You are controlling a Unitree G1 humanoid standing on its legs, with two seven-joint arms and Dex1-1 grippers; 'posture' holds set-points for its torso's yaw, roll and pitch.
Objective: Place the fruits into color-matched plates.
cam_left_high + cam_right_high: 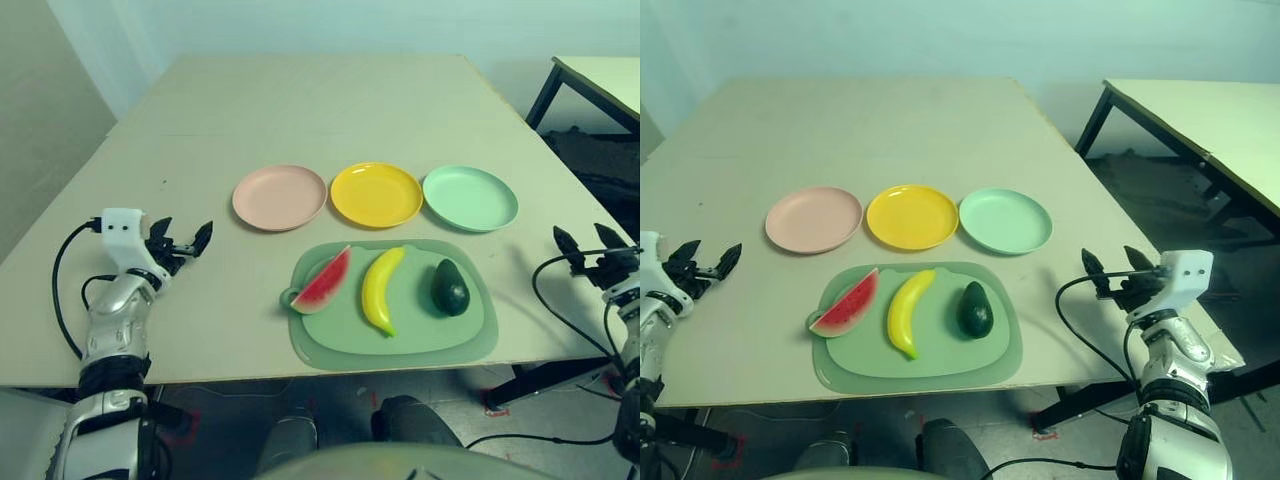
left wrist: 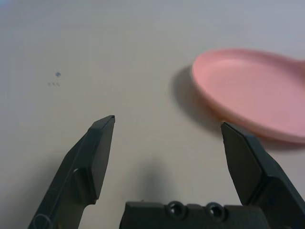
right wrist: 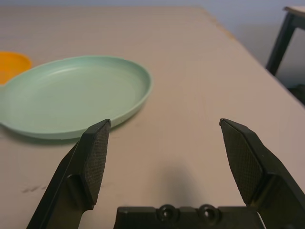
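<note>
Head views, plates: pink plate [image 1: 279, 197], yellow plate [image 1: 376, 194] and green plate [image 1: 470, 198] lined up mid-table [image 1: 300, 100], nothing on them.
Head views, fruits: watermelon [image 1: 325, 282], banana [image 1: 381, 289] and avocado [image 1: 450, 288] side by side on the green mat [image 1: 400, 345] near the front edge.
Head views, arms: left pincer [image 1: 183, 241] over the table's left part, right pincer [image 1: 1108, 272] just inside the right edge, both well apart from the fruit.
Left wrist: fingers [image 2: 97, 155] spread wide, holding nothing, pink plate just ahead.
Right wrist: fingers [image 3: 93, 160] spread wide too, empty, green plate ahead.

Even, soft overhead light, faint shadows, greenish cast, slightly blurred wrist views
</note>
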